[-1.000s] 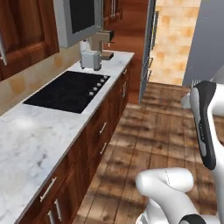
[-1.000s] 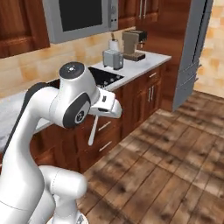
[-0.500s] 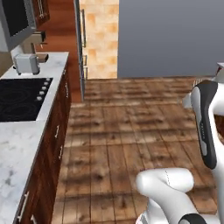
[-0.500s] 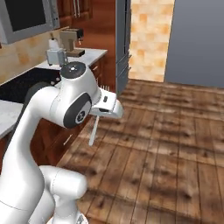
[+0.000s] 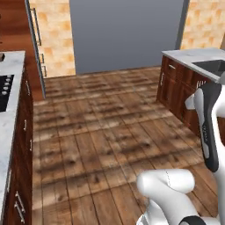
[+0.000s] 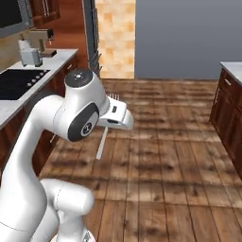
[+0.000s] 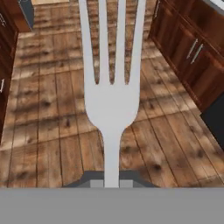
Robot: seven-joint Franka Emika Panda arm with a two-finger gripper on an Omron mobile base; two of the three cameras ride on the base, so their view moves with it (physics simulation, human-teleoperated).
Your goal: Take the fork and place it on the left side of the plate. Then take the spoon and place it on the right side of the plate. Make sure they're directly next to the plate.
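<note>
The fingers (image 7: 112,183) are clamped on the handle of the fork (image 7: 111,83), which juts straight out from the hand with its tines pointing away over the wooden floor (image 7: 48,131). From the right base camera, the fork (image 6: 101,144) hangs beneath the arm's wrist, above the floor between the dark cabinets (image 6: 230,113) and the worktop (image 6: 28,82) with the cooktop (image 6: 16,78).

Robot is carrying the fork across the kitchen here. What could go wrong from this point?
1. The fork is held only partway along its handle by the end effector, tines reaching far out, so it might swivel or slip in transit.
2. Its handle hangs below the hand in the right base view and could snag on the dark cabinets or counter edge ahead.
</note>
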